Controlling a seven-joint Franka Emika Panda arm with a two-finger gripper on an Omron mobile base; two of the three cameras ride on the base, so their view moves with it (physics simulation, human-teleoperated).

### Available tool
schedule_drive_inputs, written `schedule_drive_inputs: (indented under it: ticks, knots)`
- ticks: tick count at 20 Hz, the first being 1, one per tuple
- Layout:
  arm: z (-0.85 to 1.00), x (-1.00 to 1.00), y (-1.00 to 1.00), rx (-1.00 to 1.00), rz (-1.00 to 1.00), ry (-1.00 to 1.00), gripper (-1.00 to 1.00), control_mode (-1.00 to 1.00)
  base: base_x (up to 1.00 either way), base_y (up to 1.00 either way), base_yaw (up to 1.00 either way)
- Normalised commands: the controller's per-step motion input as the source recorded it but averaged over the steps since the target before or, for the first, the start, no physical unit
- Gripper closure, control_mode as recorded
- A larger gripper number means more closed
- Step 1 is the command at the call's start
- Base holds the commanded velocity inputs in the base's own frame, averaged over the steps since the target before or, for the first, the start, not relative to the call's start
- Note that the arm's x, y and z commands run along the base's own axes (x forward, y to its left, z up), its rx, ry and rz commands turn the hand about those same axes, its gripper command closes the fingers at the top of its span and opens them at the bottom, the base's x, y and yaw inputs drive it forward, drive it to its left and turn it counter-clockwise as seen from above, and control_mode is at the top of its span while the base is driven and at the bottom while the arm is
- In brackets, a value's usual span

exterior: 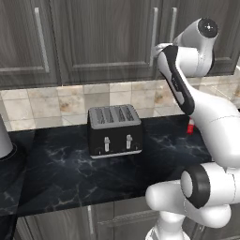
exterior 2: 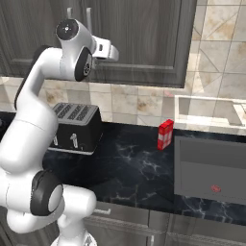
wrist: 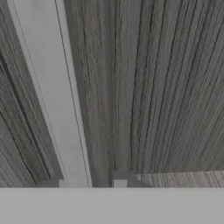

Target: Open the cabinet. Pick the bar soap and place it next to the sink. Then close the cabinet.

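The cabinet point(exterior: 103, 37) is a dark wood-grain wall unit, and both of its doors are shut. My gripper point(exterior: 158, 47) is raised against the right door, right by its vertical silver bar handle point(exterior: 153, 29). From the right base view the gripper point(exterior 2: 113, 52) sits just below the handle point(exterior 2: 89, 18). In the hand view the handle point(wrist: 57, 96) runs down to my gripper point(wrist: 91, 183), whose tips barely show. One tip lies at the bar and the other a little apart. The bar soap is hidden. The sink point(exterior 2: 211, 144) lies at the right of the counter.
A black toaster point(exterior: 114, 131) stands mid-counter on the black marbled countertop point(exterior: 56, 173). A slim red-and-white box point(exterior 2: 165, 134) stands between the toaster and the sink. A pale rounded object point(exterior: 3, 138) sits at the far left edge. A beige tiled backsplash runs behind.
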Motion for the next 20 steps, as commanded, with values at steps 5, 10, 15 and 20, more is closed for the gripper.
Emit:
schedule_drive_inputs:
  ticks: [5, 10, 15, 20]
  knots:
    - [0.0, -0.28, -0.57, 0.01, 0.0, 0.0, 1.0, -1.0, 0.0, 0.0, 0.0]
    - [0.0, -0.65, -0.53, 0.04, 0.0, 0.0, 1.0, -1.0, 0.0, 0.0, 0.0]
    - [0.0, -0.7, -0.52, 0.05, 0.0, 0.0, 1.0, -1.0, 0.0, 0.0, 0.0]
    - [0.0, -0.71, -0.5, 0.06, 0.0, 0.0, 1.0, -1.0, 0.0, 0.0, 0.0]
